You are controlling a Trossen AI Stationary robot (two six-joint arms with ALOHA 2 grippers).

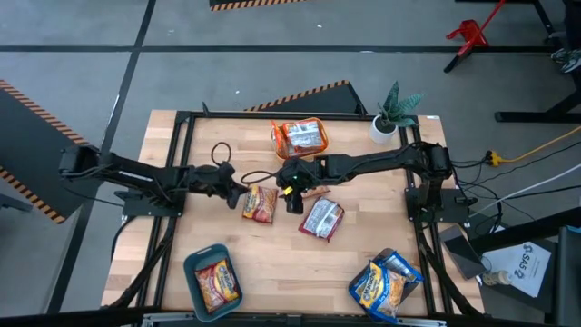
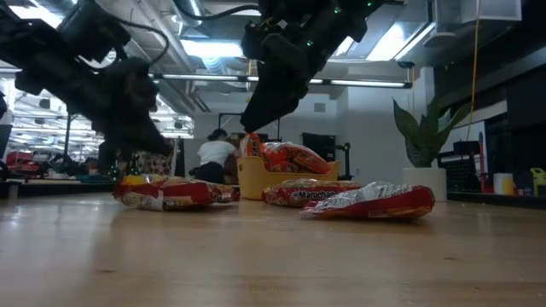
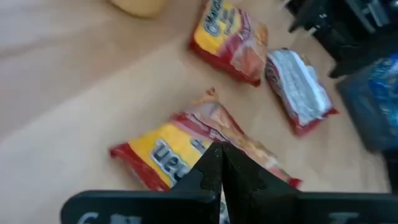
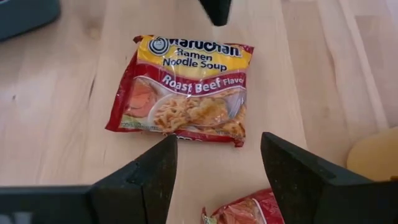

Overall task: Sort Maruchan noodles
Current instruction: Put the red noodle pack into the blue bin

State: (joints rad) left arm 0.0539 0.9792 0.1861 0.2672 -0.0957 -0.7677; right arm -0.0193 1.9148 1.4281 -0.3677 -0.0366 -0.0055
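An orange-yellow and red Maruchan packet (image 1: 260,204) (image 4: 186,90) lies flat on the table's middle. My left gripper (image 1: 240,196) (image 3: 217,152) is shut and hovers over that packet's left end; in the low view (image 2: 158,145) a gap shows beneath it. My right gripper (image 1: 292,193) (image 4: 219,140) is open, above and just right of the same packet. A second orange-red packet (image 3: 230,34) (image 2: 307,193) lies under the right gripper, partly hidden in the high view. A red-silver packet (image 1: 321,218) (image 3: 300,87) lies flat to the right.
An orange-yellow bin (image 1: 275,136) holding packets stands toward the far edge. A teal bin (image 1: 195,272) with one packet sits near left, blue-white packets (image 1: 381,286) near right. A potted plant (image 1: 392,113) marks the far right corner. A person (image 2: 213,158) is in the room behind.
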